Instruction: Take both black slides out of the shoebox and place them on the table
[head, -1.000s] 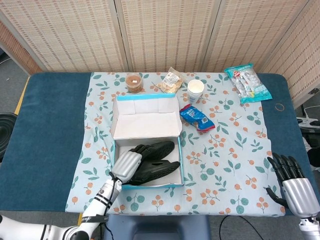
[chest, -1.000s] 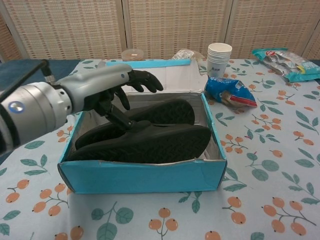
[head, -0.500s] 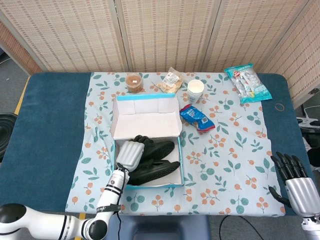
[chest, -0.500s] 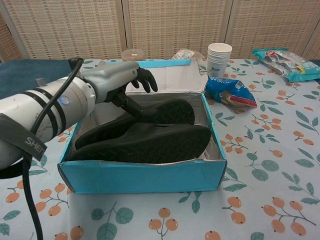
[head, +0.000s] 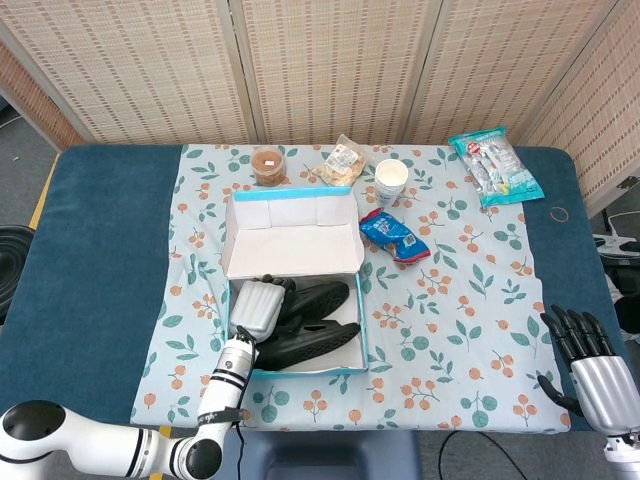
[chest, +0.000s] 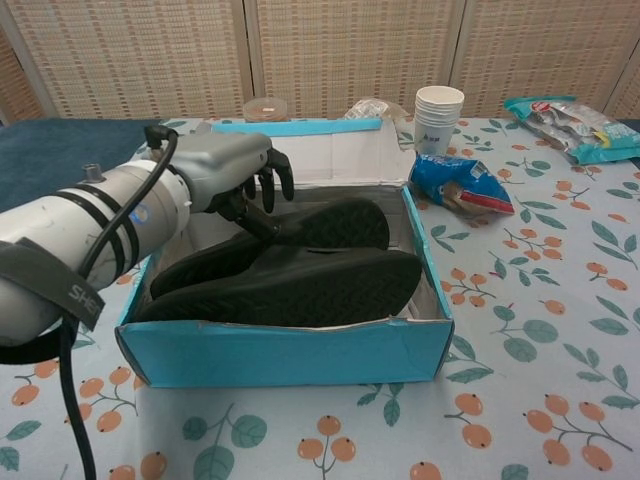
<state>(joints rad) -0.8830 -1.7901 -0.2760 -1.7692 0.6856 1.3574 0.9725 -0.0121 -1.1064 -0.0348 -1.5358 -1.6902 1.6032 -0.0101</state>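
Head view: a blue cardboard shoebox (head: 296, 325) sits on a floral tablecloth (head: 450, 300), its white-lined lid (head: 292, 236) folded back on the far side. Inside lie two black slides (head: 315, 320), matte and rounded, one overlapping the other. The left hand (head: 258, 308), silver-backed with black fingers, reaches into the box's left part over the slides; from here I cannot tell whether it grips one. The right hand (head: 585, 355) hovers at the table's near right corner, fingers spread and holding nothing. At the far edge stand a round brown-filled tub (head: 267, 164), a crinkled clear snack bag (head: 342, 165) and a white paper cup (head: 391, 180); a blue foil packet (head: 395, 235) lies right of the lid, a teal packet (head: 495, 166) far right.

Chest view: the left hand (chest: 238, 172) hangs over the far left of the shoebox (chest: 285, 350), fingers (chest: 283, 178) curled downward above the far slide's heel, seemingly not closed on it. The near slide (chest: 300, 285) shows a textured sole. Lettering on the cup (chest: 438, 118) is unreadable.
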